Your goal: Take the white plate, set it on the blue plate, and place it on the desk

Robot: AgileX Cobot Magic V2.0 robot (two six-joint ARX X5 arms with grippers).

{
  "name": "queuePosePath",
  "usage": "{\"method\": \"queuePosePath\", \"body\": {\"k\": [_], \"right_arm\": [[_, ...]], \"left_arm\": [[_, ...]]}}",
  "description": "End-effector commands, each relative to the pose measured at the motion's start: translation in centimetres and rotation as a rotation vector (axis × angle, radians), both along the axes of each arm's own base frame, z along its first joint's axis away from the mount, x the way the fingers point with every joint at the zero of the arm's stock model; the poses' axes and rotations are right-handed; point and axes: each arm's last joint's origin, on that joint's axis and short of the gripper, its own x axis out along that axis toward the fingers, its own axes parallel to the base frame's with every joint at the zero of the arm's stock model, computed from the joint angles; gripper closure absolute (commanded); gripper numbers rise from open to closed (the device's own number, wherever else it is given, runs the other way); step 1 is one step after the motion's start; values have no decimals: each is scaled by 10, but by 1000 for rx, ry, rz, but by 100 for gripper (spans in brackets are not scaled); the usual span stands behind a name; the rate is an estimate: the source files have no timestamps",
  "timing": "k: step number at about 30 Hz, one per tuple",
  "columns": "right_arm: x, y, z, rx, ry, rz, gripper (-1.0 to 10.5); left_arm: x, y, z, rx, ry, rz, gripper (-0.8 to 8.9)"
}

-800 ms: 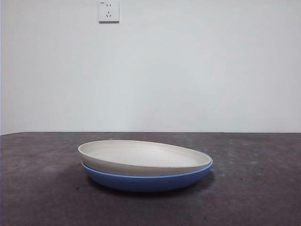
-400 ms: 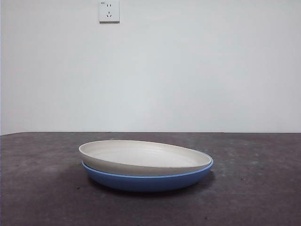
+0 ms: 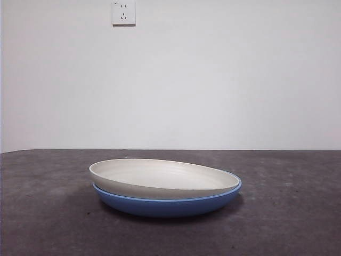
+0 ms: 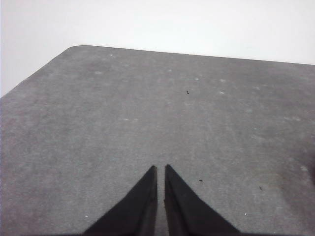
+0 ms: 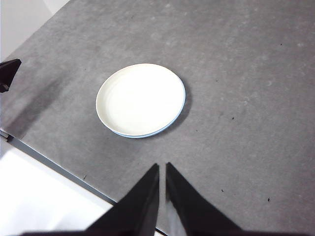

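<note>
On mottled grey desk (image 3: 48,213): white plate (image 3: 160,176) apparently nested, tilted, in blue plate (image 3: 165,205).

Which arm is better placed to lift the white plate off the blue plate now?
Probably the right. Its claw looks down on the white plate stacked in the blue plate. The left claw sees only bare desk, no plate.

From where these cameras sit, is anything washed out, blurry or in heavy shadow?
Front view: even, soft light; the white plate and blue plate look sharp, with a faint shadow on the desk beneath them. Right wrist view: the white plate is overexposed, its inner rings almost lost. Left wrist view: slightly soft and hazy, showing only desk beyond the left gripper.
</note>
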Motion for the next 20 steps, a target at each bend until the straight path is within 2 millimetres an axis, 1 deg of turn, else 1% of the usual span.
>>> {"method": "queuePosePath", "body": {"k": [1,3,5,7,8,10,12,14,18,20], "right_arm": [[0,0,5,3,-28,7,927],[1,0,4,-20,-45,-5,927],[8,2,2,-74,-151,-7,927],[20,4,-7,-67,-266,-51,927],[28,5,-14,-60,-337,-75,927],[46,6,-33,-41,-459,-125,927],[63,6,-61,-28,-558,-176,927],[75,4,-90,-29,-610,-215,927],[88,0,-150,-57,-618,-302,927],[90,-3,-172,-85,-590,-368,927]], "left_arm": [[1,0,-8,-2,27,7,789],[1,0,-8,-2,27,7,789],[1,0,-8,-2,27,7,789],[1,0,-8,-2,27,7,789],[1,0,-8,-2,27,7,789],[1,0,-8,-2,27,7,789],[1,0,-8,-2,27,7,789],[1,0,-8,-2,27,7,789],[1,0,-8,-2,27,7,789],[1,0,-8,-2,27,7,789]]}}
